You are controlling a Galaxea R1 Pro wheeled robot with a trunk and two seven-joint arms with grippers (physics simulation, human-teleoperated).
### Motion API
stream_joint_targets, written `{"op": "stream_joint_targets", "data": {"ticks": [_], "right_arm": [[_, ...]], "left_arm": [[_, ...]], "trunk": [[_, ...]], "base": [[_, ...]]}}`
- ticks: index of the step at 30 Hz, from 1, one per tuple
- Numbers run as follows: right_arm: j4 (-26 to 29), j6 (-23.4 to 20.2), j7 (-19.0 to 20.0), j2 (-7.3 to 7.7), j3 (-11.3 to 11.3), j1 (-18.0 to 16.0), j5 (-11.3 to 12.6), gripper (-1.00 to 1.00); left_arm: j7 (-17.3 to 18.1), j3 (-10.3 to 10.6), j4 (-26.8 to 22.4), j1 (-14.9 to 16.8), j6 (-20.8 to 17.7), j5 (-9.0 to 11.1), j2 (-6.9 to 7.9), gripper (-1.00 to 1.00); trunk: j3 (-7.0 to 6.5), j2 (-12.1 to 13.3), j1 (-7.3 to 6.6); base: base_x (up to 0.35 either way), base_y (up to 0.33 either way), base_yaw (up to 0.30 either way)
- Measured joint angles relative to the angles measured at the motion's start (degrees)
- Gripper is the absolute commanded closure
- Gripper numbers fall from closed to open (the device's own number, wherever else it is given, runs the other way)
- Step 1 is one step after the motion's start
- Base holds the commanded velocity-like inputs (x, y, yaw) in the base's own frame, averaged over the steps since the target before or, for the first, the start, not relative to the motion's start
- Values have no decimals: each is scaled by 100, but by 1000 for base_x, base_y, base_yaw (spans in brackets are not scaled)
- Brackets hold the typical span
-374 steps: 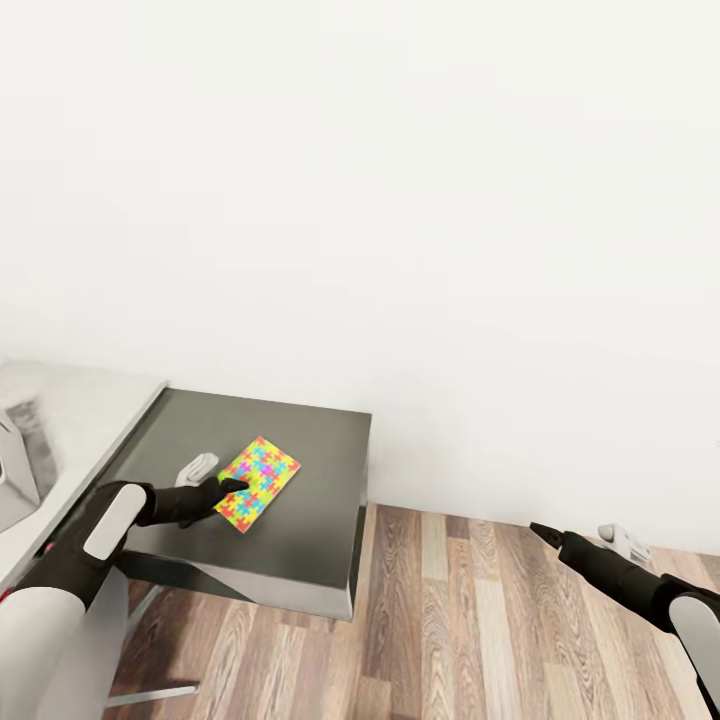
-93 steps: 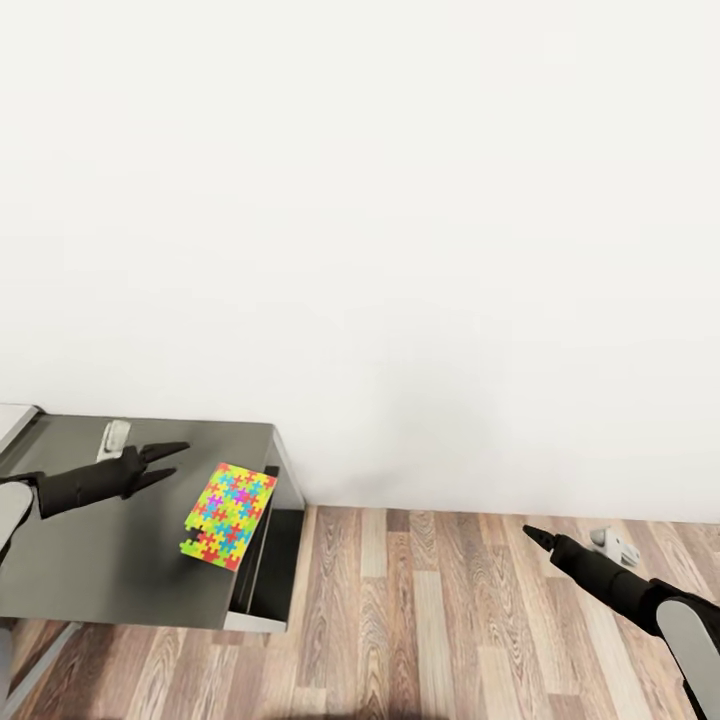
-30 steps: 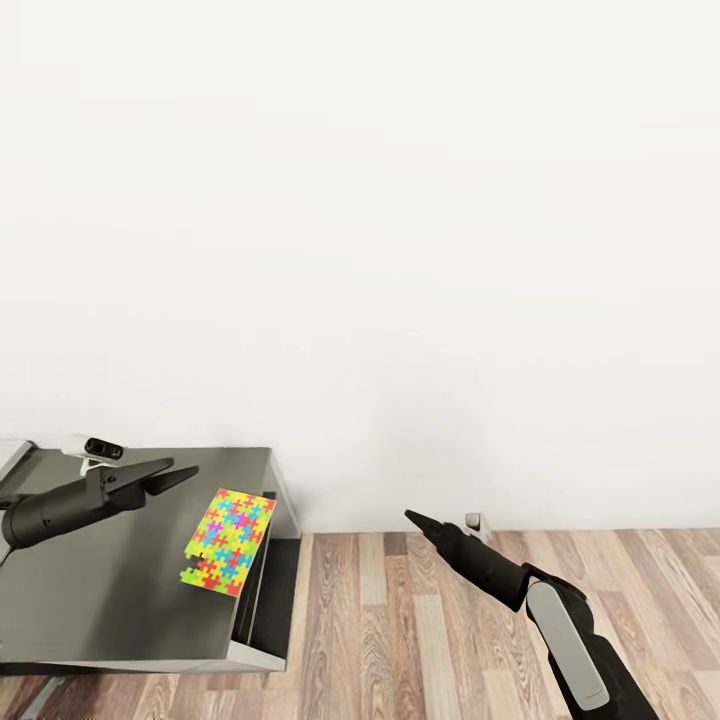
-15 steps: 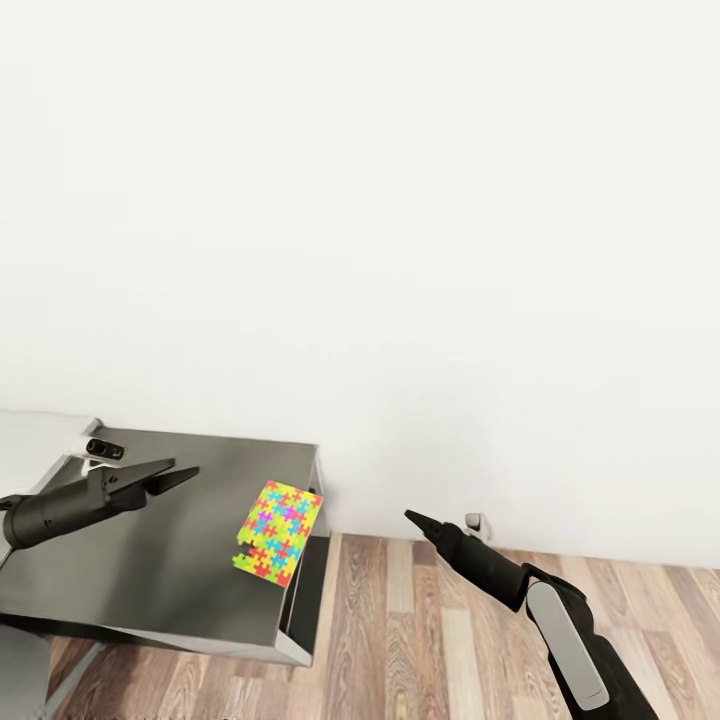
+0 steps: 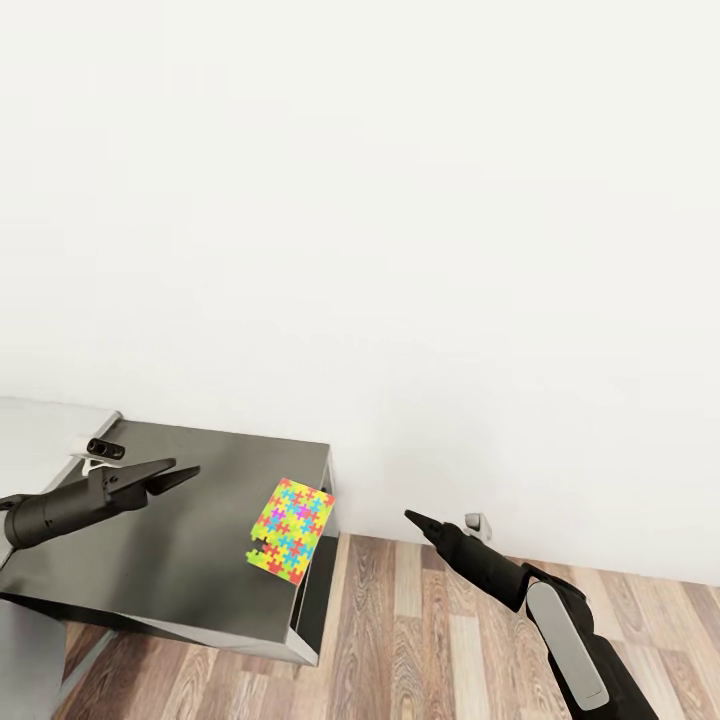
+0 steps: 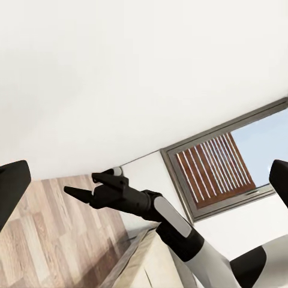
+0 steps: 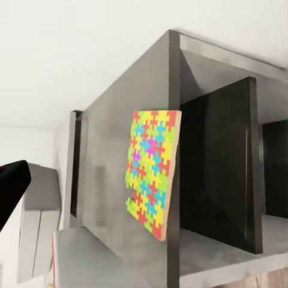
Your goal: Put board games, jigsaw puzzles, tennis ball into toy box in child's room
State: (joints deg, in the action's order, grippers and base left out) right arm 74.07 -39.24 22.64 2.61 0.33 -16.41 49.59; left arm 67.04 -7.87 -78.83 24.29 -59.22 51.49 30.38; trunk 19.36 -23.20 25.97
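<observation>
The view has shifted; jigsaw puzzle [image 5: 291, 529] overhangs table [image 5: 190, 560], left end effector [image 5: 176, 473] wide.

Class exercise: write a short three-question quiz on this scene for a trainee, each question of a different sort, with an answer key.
1. True or false: the jigsaw puzzle lies at the edge of the dark grey desk section.
2. Multiple choice: the left gripper is A) gripping the puzzle, B) open and empty above the desk, C) touching the floor.
3. Fill in: the right gripper hangs above the wood-plank ____.

Key: 1 true; 2 B; 3 floor.
</observation>
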Motion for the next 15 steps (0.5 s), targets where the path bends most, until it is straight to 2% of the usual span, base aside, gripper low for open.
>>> {"op": "stream_joint_targets", "data": {"ticks": [15], "right_arm": [[-47, 27, -88, -18, 0, -7, -19, -100]], "left_arm": [[1, 4, 0, 0, -5, 2, -6, -100]], "trunk": [[271, -604, 330]], "base": [[0, 0, 1]]}}
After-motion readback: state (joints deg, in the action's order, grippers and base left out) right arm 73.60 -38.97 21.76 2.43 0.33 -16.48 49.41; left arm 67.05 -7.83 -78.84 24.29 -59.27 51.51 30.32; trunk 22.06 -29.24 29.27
